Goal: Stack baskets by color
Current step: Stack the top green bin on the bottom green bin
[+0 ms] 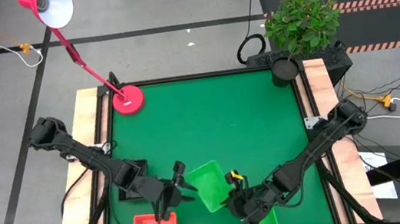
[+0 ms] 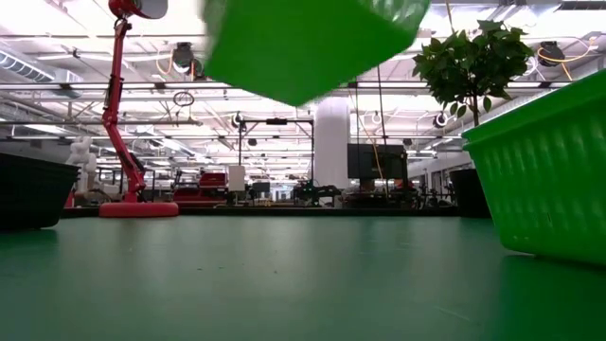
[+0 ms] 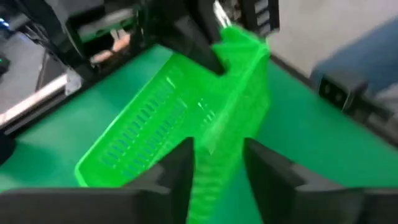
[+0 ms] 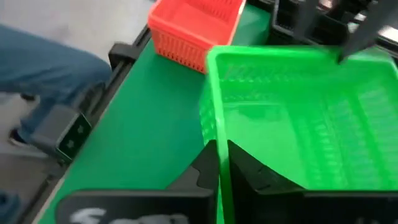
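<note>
Right claw (image 4: 222, 163) pinches green basket (image 4: 298, 118) wall — left claw (image 3: 217, 163) straddles it.

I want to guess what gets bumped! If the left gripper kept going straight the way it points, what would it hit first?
Probably the green basket: its wall already sits between the open left gripper fingers. Beyond that, the right gripper, shut on the basket's adjoining wall, looks next in line, though depth is hard to judge.
</note>
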